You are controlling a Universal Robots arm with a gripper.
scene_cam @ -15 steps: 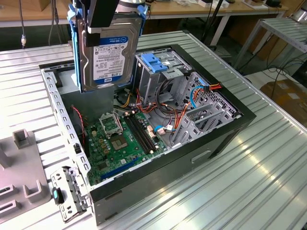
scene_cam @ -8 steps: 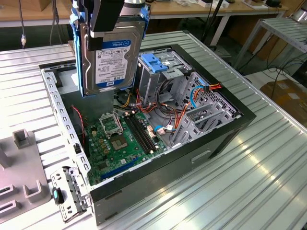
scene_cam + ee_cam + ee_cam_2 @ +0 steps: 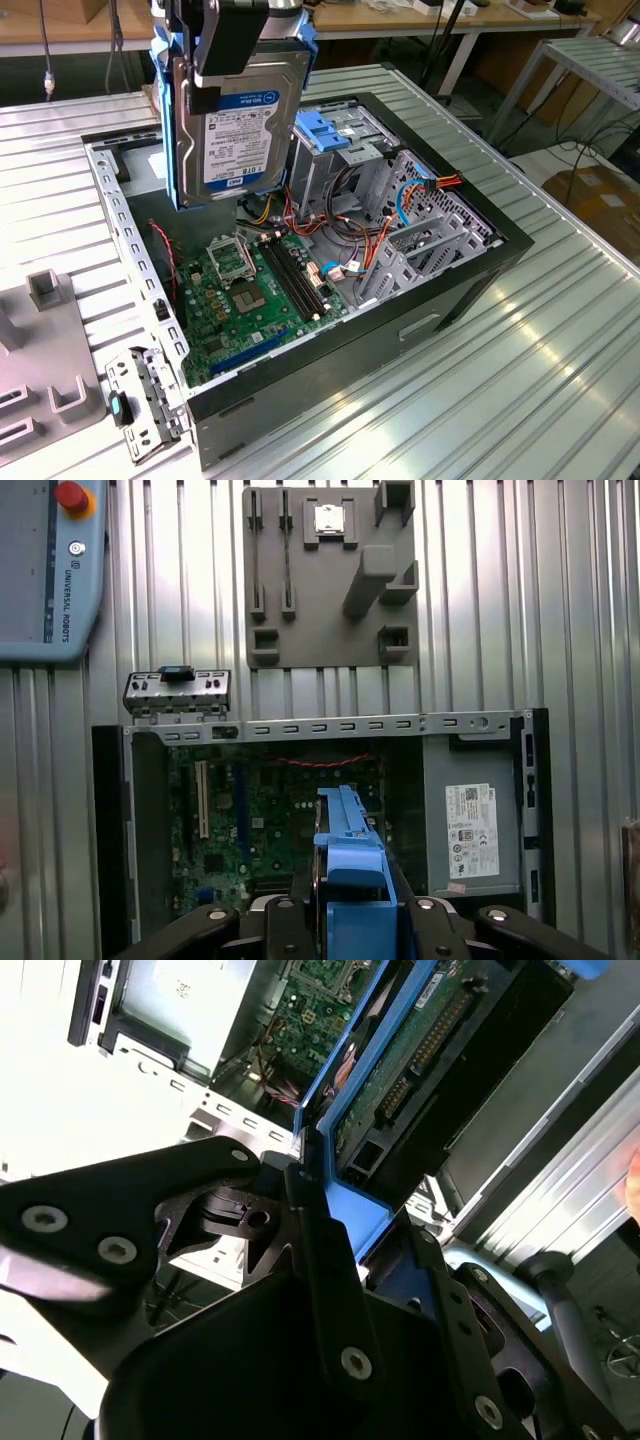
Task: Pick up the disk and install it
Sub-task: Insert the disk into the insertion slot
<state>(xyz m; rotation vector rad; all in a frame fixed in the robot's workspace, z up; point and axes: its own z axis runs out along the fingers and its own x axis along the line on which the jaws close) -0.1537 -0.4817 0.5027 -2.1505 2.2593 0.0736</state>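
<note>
Disk (image 3: 240,130), flat silver rectangle, blue plastic frame, seemingly upright, pinched by gripper (image 3: 322,1195)

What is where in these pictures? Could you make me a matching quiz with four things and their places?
Things:
1. disk
2. motherboard
3. grey fixture plate
4. drive cage

Places:
A. on the table, outside the computer case
B. flat on the floor of the computer case
C. clamped in the gripper, above the open computer case
D. upright inside the computer case, blue plastic on top

Pairs: 1-C; 2-B; 3-A; 4-D
</note>
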